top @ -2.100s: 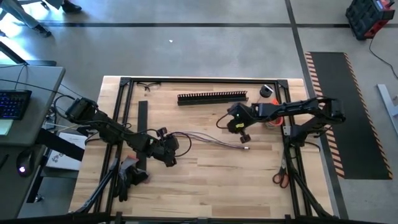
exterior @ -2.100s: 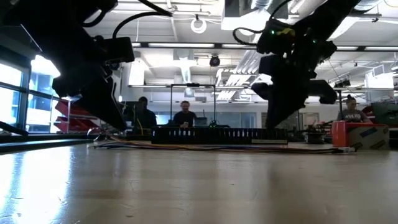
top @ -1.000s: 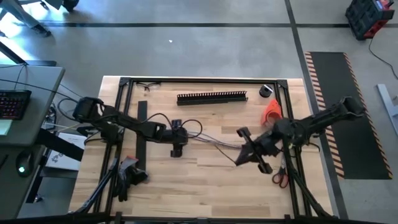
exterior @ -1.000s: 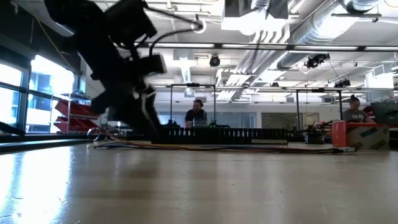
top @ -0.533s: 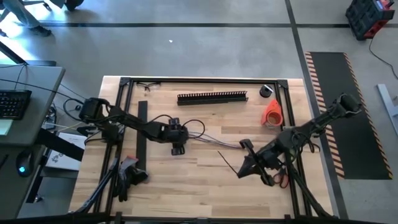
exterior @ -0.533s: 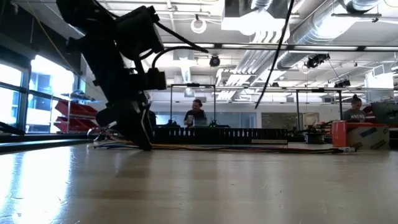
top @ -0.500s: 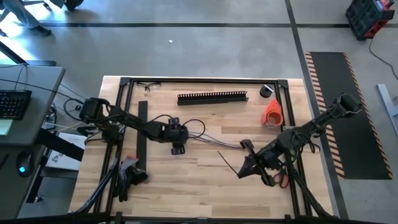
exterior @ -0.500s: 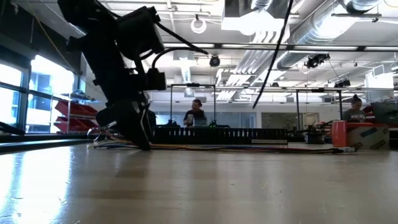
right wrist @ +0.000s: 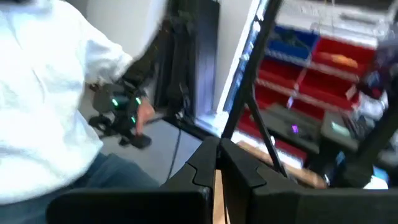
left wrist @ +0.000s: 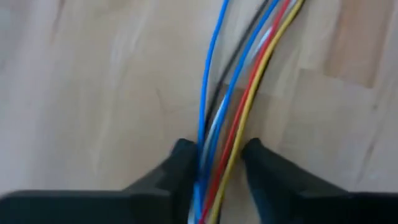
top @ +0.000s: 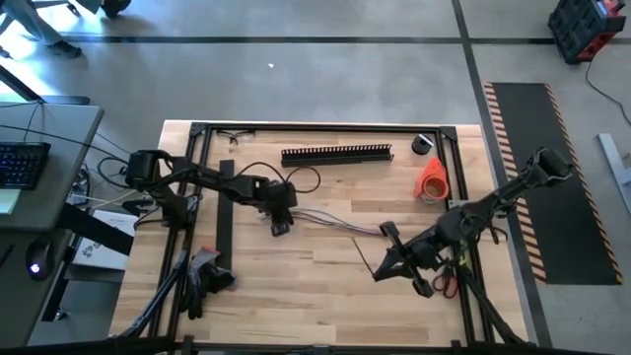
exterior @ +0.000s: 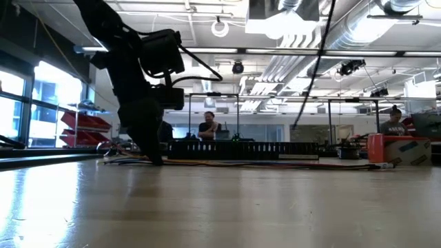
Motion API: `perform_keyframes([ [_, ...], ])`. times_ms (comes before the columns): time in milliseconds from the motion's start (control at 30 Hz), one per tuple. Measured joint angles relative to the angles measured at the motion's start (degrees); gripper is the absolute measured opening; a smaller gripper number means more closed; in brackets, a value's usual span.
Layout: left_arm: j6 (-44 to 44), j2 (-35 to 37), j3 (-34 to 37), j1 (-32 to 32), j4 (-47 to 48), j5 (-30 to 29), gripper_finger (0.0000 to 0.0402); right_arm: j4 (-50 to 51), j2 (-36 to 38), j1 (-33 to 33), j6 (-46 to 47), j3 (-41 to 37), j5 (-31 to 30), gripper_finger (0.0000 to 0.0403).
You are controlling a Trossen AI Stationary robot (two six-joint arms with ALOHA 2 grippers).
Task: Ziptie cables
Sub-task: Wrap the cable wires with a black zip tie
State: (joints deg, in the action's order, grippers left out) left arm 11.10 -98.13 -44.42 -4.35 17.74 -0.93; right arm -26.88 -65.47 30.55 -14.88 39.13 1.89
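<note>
1. A long black slotted strip [top: 336,155] lies across the far part of the wooden table [top: 315,296].
2. A second black strip [top: 225,212] lies lengthwise near the table's left side.
3. An orange object [top: 431,178] stands at the right edge, with red-handled scissors [top: 446,283] nearer the front.
4. A keyboard [top: 22,163] sits on the grey desk at left.
5. A person in a white top [right wrist: 43,106] shows beyond the table.

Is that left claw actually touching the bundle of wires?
Touching. The left wrist view shows the left gripper with its fingers on either side of the wires, pressed against them.
</note>
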Motion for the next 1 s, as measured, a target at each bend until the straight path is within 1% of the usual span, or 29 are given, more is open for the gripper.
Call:
perform_keyframes([
  [100,0.7,0.0,0.0,0.7,-0.4,0.3,0.0031,0.1,-0.8,0.0,1.4,0.0,-0.8,0.0000],
  [133,0.9,0.0,0.0,0.9,-0.5,0.3,0.0016,-0.2,-1.2,0.0,1.4,0.0,-0.8,0.0000],
  [167,1.6,0.0,0.0,1.1,-0.6,0.3,0.0010,-0.3,-1.4,0.0,1.4,0.0,-0.5,0.0000],
  [233,3.2,0.0,-0.2,1.3,-0.4,0.5,0.0011,-0.2,-2.0,-0.2,1.4,0.0,-0.4,0.0000],
  [333,6.8,0.2,-2.0,1.5,2.4,1.4,0.0004,-0.5,-3.2,-1.6,1.5,0.0,-0.2,0.0000],
  [433,9.3,1.4,-3.8,1.7,3.9,1.5,0.0002,-2.7,-5.5,-3.7,2.5,0.0,0.2,0.0000],
  [500,9.8,2.4,-5.0,1.7,5.1,2.5,0.0001,-6.4,-7.6,-5.3,2.9,0.0,1.9,0.0000],
  [633,10.7,4.7,-6.9,1.0,3.9,2.4,0.0001,-12.6,-11.5,-7.3,3.5,0.0,4.3,0.0000],
  [900,13.0,9.7,-7.2,1.4,2.2,0.6,0.0000,-17.7,-17.8,-8.2,3.2,0.0,4.4,0.0000],
  [1000,14.0,11.0,-7.2,2.1,2.2,0.3,0.0000,-17.9,-19.7,-8.2,3.4,0.0,4.4,0.0000],
])
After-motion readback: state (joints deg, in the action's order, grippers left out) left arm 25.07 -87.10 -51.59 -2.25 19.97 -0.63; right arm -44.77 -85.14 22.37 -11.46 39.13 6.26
